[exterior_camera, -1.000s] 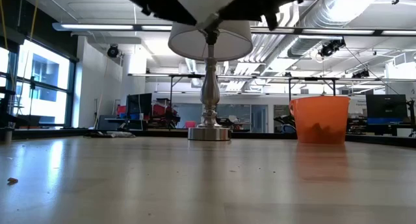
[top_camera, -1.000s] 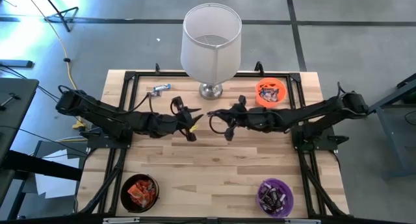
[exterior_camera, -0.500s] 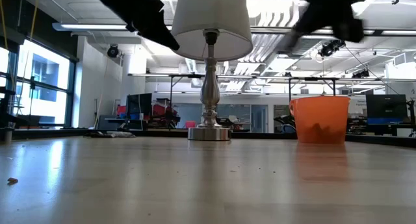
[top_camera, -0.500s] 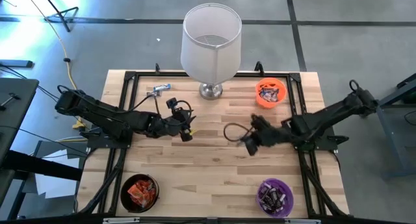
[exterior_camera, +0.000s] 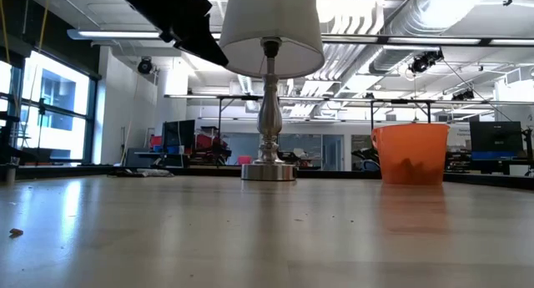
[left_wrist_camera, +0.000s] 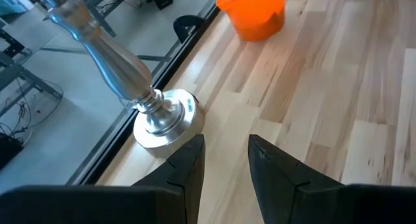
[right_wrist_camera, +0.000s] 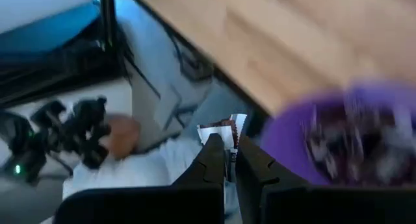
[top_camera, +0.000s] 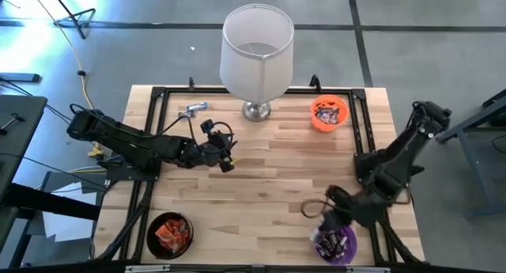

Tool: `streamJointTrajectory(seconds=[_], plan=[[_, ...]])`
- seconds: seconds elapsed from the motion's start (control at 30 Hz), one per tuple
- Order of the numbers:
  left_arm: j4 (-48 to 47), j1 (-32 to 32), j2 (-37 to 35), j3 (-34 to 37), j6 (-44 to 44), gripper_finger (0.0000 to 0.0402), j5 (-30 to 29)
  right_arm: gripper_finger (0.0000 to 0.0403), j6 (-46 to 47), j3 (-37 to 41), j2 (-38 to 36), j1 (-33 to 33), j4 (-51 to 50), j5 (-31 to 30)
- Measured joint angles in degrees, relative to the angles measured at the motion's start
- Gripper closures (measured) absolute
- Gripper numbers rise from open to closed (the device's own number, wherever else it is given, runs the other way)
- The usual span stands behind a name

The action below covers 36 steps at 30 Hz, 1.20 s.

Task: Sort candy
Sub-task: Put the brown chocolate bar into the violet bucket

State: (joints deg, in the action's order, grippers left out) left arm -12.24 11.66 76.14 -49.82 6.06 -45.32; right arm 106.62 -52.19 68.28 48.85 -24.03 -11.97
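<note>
The right tool [right_wrist_camera: 229,160] is clamped on a brown-wrapped candy [right_wrist_camera: 224,132], carried beside the purple bowl [top_camera: 336,243], presumably because dark wrappers are gathered there. The left tool [left_wrist_camera: 224,160] is held slightly apart, empty, near the lamp [top_camera: 254,51]. The wooden desk [top_camera: 261,202] is bare mid-surface; a workshop is seen beyond.

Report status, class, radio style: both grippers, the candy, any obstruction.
Right gripper shut on dark brown candy, over purple bowl. Left gripper open, empty, near lamp base. Nothing in the way.
</note>
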Motion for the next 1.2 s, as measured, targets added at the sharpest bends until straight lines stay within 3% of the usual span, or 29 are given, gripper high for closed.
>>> streamJointTrajectory(seconds=[0.1, 0.17, 0.33, 0.57, 0.83, 1.0, 1.2], plan=[[0.01, 0.00, 0.00, 0.00, 0.82, 0.0295, -0.04, 0.0403, 7.20, -3.01, 0.33, 4.97, -6.27, 0.19], [0.00, 0.00, 0.00, 0.00, 0.86, 0.0295, -0.04, 0.0403, 13.84, -5.89, 1.00, 7.58, -15.64, 1.21], [0.01, 0.00, 0.00, 0.00, 0.88, 0.0296, -0.04, 0.0403, 23.73, -12.92, 5.10, 10.13, -35.40, 10.15], [-0.01, 0.00, 0.00, 0.00, 0.69, 0.0296, -0.04, 0.0389, 20.92, -15.27, 10.69, 8.93, -28.49, 10.85], [-1.67, 0.00, 0.00, 0.00, -1.16, 0.0296, 0.14, 0.0312, 13.71, -15.27, 13.59, 6.80, -26.37, 11.62], [-8.56, 0.00, 0.00, 0.00, 0.64, 0.0296, 1.44, 0.0277, 10.09, -15.27, 12.54, 3.65, -26.33, 14.15], [-24.34, -2.86, 0.00, 0.00, 8.84, 0.0296, 0.91, 0.0268, -0.41, -15.27, 11.77, -1.42, -26.81, 13.88]])
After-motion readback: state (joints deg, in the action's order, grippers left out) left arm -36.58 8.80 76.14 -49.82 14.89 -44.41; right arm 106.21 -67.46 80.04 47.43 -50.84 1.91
